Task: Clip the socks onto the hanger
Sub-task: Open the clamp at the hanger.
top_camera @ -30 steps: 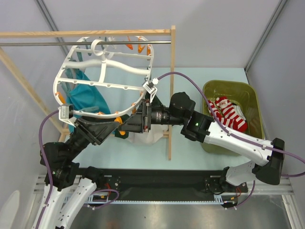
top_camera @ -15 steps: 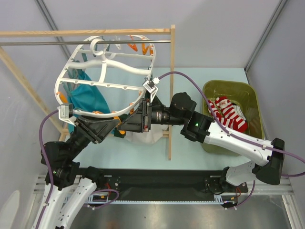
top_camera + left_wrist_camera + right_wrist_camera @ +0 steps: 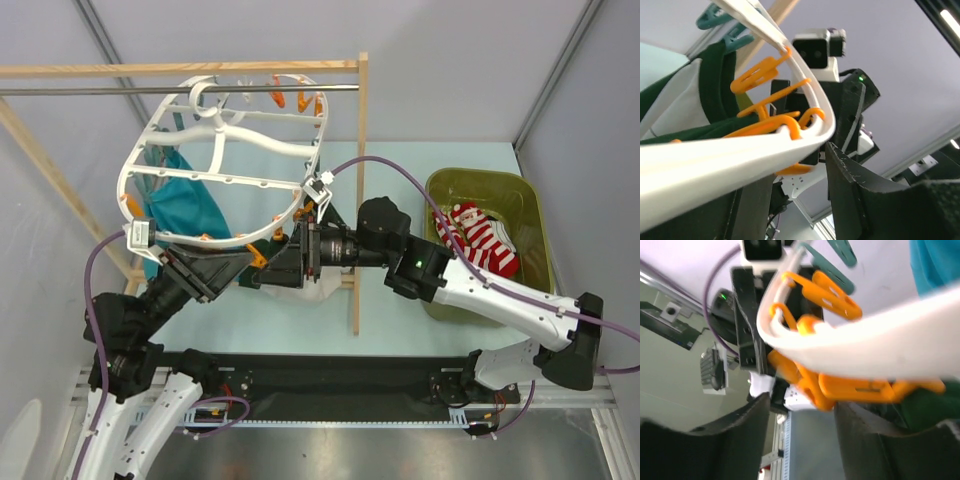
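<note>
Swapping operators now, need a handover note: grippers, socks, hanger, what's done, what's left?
Left gripper: at the near rim of the hanger; grip unclear.
Right gripper: open, at an orange clip on that rim.
Socks: the red-and-white ones lie in the green bin, far right.
Done: a teal piece and a green-and-white one hang from the hanger.
Left: fetch the socks and clip each one.

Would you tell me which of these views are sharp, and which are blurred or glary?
Top external: sharp and evenly lit, the hanger crisp. Left wrist: the hanger up close is soft, the orange clips clearer, and a ceiling strip glares at top right. Right wrist: blurriest, with hanger and clips smeared.
</note>
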Controlling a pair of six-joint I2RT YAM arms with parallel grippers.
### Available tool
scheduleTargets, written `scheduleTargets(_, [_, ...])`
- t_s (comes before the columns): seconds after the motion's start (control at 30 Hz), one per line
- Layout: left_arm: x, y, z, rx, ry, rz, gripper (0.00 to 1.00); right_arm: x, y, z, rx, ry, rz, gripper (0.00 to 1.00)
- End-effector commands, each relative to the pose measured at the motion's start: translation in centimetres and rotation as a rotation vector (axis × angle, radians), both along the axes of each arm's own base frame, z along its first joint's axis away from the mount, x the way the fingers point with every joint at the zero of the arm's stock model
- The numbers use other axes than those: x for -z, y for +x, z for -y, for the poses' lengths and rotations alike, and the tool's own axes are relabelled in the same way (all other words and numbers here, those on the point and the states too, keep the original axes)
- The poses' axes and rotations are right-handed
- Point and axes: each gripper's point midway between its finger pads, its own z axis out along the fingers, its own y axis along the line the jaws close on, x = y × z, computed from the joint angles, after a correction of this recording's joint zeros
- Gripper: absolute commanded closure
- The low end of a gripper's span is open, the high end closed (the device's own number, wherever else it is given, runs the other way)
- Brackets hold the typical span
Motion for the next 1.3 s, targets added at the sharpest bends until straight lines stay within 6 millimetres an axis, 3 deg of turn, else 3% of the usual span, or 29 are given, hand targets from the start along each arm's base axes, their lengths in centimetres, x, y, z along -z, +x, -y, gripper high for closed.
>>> scheduleTargets(0.0, [0.9,0.7,-0.2,-0.035,0.039,-0.069,1.0,2.8,-0.2,1.6,0.027,-0.132,-0.001,0.36])
scheduleTargets(0.1, [0.8,0.7,-0.3,-0.04,0.041,-0.065,1.0,3.0,0.6,2.7,0.066,-0.15,0.019,0.27])
scheduleTargets(0.37, [0.4,0.6,-0.3,-0.042,0.041,-0.06,1.0,2.3,0.4,4.2,0.078,-0.148,0.127,0.28])
scheduleTargets(0.43, [0.2,0.4,-0.2,-0.025,0.031,-0.054,1.0,1.5,0.3,3.9,0.066,-0.1,0.176,0.3])
scheduleTargets(0.57, [-0.5,0.0,0.0,0.002,-0.009,-0.055,1.0,0.2,-0.8,2.5,0.015,-0.023,0.234,0.44])
scheduleTargets(0.77, [-1.3,-0.8,0.3,0.052,-0.039,-0.052,1.0,-1.9,-1.4,0.9,0.027,0.081,0.287,0.46])
scheduleTargets(1.03, [-2.1,-1.9,0.1,0.077,-0.059,-0.047,1.0,-2.8,0.3,0.1,0.111,0.118,0.332,0.5])
scheduleTargets(1.27, [-2.5,-2.6,-0.2,0.076,-0.067,-0.053,1.0,-1.7,0.9,-0.5,0.122,0.088,0.352,0.52])
